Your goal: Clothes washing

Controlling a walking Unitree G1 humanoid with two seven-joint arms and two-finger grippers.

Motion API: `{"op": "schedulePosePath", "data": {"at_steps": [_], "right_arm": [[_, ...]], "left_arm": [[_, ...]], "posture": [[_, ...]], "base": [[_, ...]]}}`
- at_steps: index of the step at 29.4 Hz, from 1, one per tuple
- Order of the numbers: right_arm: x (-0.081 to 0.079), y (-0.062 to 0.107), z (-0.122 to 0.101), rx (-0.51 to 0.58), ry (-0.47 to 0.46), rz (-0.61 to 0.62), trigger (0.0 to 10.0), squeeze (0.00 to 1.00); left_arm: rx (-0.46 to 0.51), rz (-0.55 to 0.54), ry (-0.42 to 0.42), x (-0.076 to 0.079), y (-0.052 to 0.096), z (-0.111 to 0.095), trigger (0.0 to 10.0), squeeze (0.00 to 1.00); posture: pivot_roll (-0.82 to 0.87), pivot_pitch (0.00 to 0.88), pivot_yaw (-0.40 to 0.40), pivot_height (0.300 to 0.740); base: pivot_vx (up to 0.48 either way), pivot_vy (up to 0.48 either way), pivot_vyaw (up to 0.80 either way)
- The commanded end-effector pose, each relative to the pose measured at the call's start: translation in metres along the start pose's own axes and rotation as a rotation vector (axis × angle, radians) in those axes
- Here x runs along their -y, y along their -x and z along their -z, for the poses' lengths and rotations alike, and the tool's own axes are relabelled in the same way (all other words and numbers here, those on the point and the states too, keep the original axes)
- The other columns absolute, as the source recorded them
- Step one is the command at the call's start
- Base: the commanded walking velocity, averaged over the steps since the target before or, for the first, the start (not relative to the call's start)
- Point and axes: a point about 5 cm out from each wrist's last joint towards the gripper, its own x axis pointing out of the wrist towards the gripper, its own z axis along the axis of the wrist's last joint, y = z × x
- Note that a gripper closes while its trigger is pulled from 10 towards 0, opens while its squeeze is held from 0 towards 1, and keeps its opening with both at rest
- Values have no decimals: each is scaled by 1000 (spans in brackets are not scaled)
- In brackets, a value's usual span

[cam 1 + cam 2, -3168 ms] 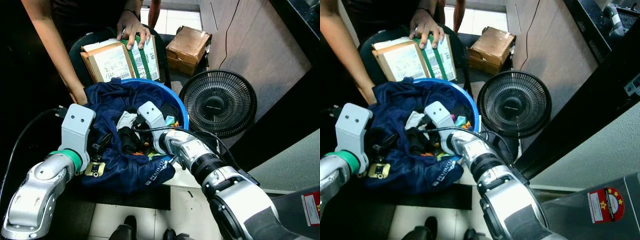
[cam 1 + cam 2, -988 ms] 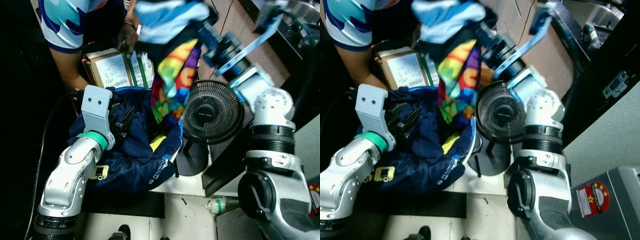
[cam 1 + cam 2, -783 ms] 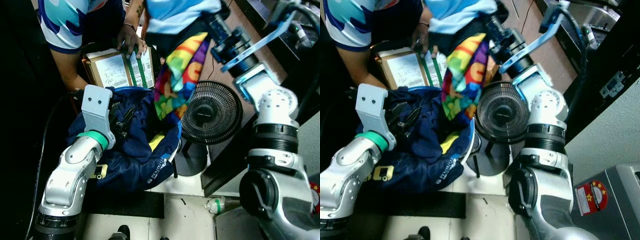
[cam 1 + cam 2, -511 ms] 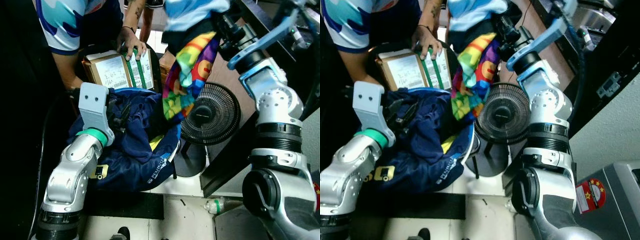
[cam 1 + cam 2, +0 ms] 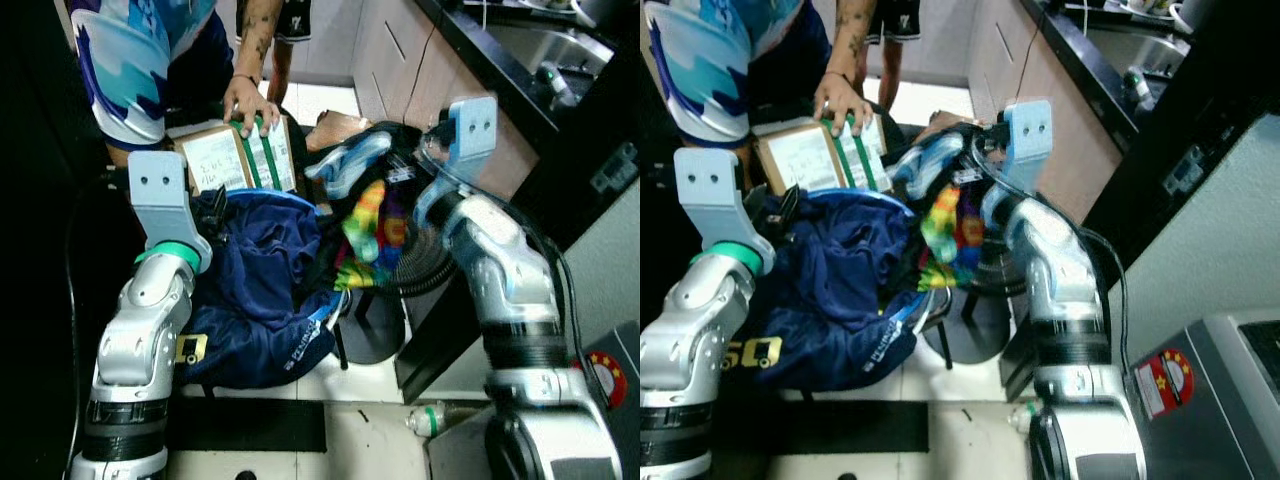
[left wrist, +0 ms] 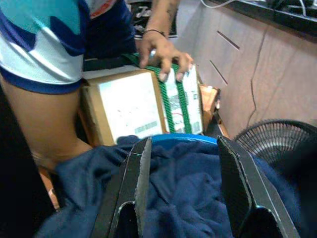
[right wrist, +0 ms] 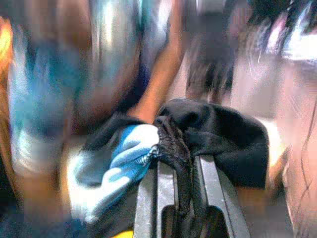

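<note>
Nearest to us our left arm rises from the floor side, and our left gripper [image 6: 181,191] hangs just above the navy garment [image 5: 262,290] that fills and spills over the blue basin [image 6: 184,139]. In the left wrist view its two black fingers [image 6: 132,183] stand wide apart with only navy cloth seen between them; they hold nothing.

Our right gripper [image 7: 181,198] is up beside the basin, on its right, at the end of our bent silver right arm [image 5: 500,275]. In the right wrist view its fingers [image 7: 151,196] lie close together, pinched on a bunch of clothes [image 7: 173,144]: a black fabric fold squeezed between them, a light blue piece [image 7: 119,163] hanging off one side and a black piece [image 7: 223,134] draped over the other. That view is smeared, so finer detail is lost. From the head views the bunch hangs from this gripper, with a rainbow-coloured piece [image 5: 375,225] dangling below it, over the basin's right rim and in front of the black fan [image 5: 420,265] that stands just behind and below the gripper.

Beyond the basin, past our left gripper's fingertips, a cardboard box [image 6: 130,106] with green straps stands against the basin's far side. A person [image 5: 140,60] in a blue and white patterned shirt bends over it, one hand [image 6: 163,54] resting on the box's top edge. Farther off run brown cabinets [image 6: 252,74] under a dark counter.
</note>
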Motion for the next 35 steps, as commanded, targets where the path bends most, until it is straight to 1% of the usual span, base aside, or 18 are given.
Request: {"op": "schedulePosePath", "data": {"at_steps": [1, 2, 4, 5, 8, 11, 13, 14, 16, 17, 21, 27, 28, 29, 30, 32, 33, 35], "right_arm": [[3, -7, -89, 394, 0, 15, 0, 0], [4, -4, -139, 579, -19, 5, 0, 0], [6, 5, -180, 717, -16, -11, 0, 0], [6, 8, -187, 738, -10, -13, 0, 0], [10, 4, -166, 633, 48, 5, 0, 0], [12, 1, -161, 609, 61, 11, 0, 0], [18, -2, -101, 392, 110, 29, 0, 0], [18, -2, -101, 392, 110, 29, 0, 0], [23, 5, -56, 251, 115, 41, 0, 0], [25, 8, -45, 221, 107, 46, 0, 0], [28, 20, -17, 132, 91, 60, 0, 0], [26, 27, -3, 92, 84, 59, 0, 0], [21, 36, 16, 34, 74, 43, 0, 0], [13, 54, 51, -96, 80, 3, 0, 0], [7, 72, 83, -226, 61, -22, 824, 0], [0, 95, 116, -368, 62, -23, 824, 0], [2, 103, 126, -396, 53, 28, 10000, 0], [4, 108, 131, -409, 49, 63, 10000, 0]], "left_arm": [[-4, 5, -10, 3, -1, 3, 10000, 0], [1, -1, -7, 3, -1, 3, 10000, 0], [1, -17, 1, 2, -1, 4, 10000, 0], [1, -23, 3, 1, -1, 4, 10000, 0], [-1, -31, 7, 0, 0, 6, 10000, 0], [0, -33, 8, 0, 0, 6, 10000, 0], [1, -27, 8, 2, 0, 6, 10000, 0], [1, -27, 8, 2, 0, 6, 10000, 0], [1, -17, 2, 5, 1, 7, 10000, 0], [-1, -14, -2, 5, 1, 7, 10000, 0], [-5, -11, -4, 6, 2, 9, 10000, 0], [-5, -11, -3, 5, 2, 9, 10000, 0], [-5, -11, -3, 5, 2, 9, 10000, 0], [-15, -5, -3, 6, 2, 11, 10000, 0], [-27, 1, -7, 7, 3, 15, 10000, 0], [-44, 5, -18, 8, 5, 20, 10000, 0], [-58, 1, -39, 7, 6, 24, 10000, 0], [-68, -2, -54, 6, 7, 26, 10000, 0]], "posture": [[33, 31, -27, 740], [31, 31, -31, 740], [28, 33, -37, 740], [28, 33, -37, 740], [28, 33, -37, 740], [28, 33, -37, 740], [27, 34, -39, 740], [27, 34, -39, 740], [36, 41, -40, 740], [36, 41, -40, 740], [35, 43, -38, 740], [37, 49, -33, 740], [35, 47, -32, 740], [29, 43, -31, 740], [26, 42, -30, 740], [26, 42, -30, 740], [24, 43, -30, 740], [24, 43, -30, 740]], "base": [[0, 0, 0], [0, 0, 0], [0, 0, 0], [0, 0, 0], [0, 0, 0], [0, 0, 0], [0, 0, 0], [0, 0, 0], [0, 0, 0], [0, 0, 0], [0, 0, 0], [0, 0, 0], [0, 0, 0], [0, 0, 0], [0, 0, 0], [0, 0, 0], [0, 0, 0], [0, 0, 0]]}}
